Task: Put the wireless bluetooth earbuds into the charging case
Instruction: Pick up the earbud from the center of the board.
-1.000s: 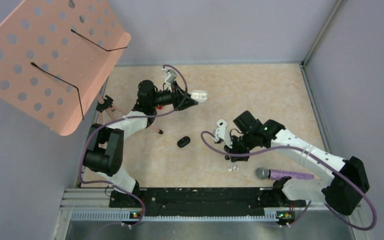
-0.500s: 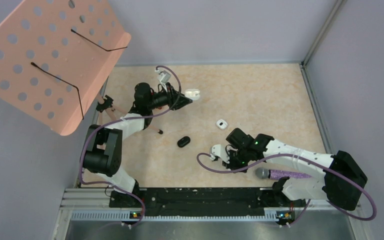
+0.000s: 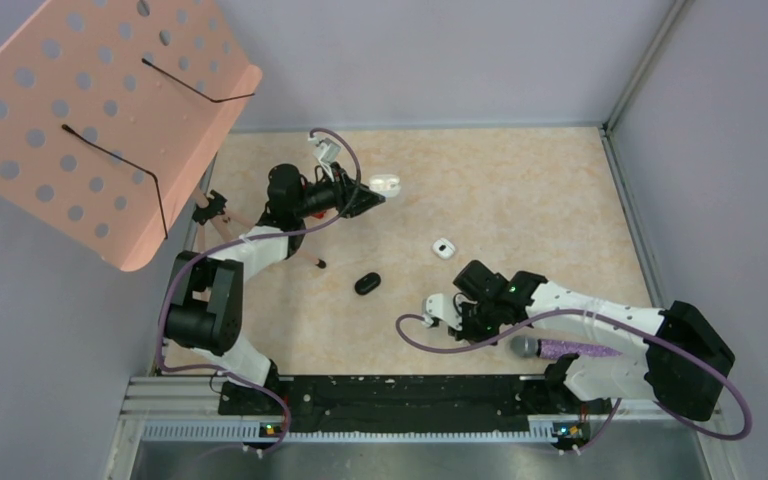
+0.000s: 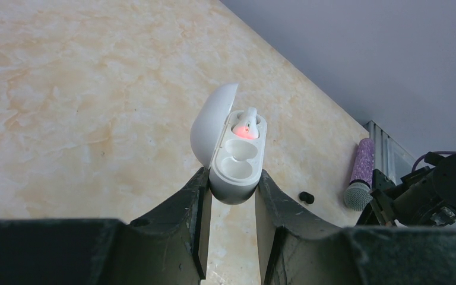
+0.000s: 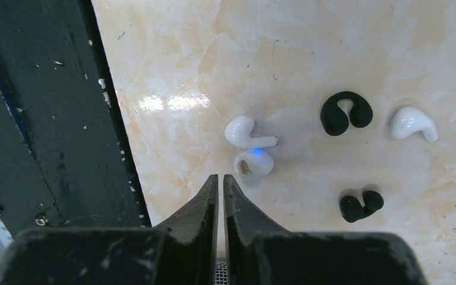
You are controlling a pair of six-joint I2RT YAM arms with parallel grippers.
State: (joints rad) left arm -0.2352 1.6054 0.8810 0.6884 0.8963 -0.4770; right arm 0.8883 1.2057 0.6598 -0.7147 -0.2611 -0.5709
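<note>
3 cases: 1 open white case [image 4: 234, 160] far left, 1 small white case [image 3: 443, 248] at centre, 1 black case [image 3: 367, 284] nearer. 6 earbuds: 3 loose white earbuds [image 5: 239, 130] [image 5: 254, 161] [image 5: 414, 123], 2 black earbuds [image 5: 346, 113] [image 5: 361, 205], and 1 seated earbud [image 4: 246, 124] in the open white case. 1 purple microphone [image 3: 570, 349] near right. 1 pink stand [image 3: 90, 110] far left.

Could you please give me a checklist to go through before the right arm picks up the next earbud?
1. Charging case clamped in the left jaws: ok.
2. Lid open: ok.
3. Free slot: ok; one seated earbud fills the far slot, and the near slot is empty.
4. The right jaws open for a pick: not ok; shut, holding nothing.
5. Loose white earbuds in front of the right jaws: ok.
6. The two nearest buds far enough apart for a single pick: not ok; they touch.
</note>
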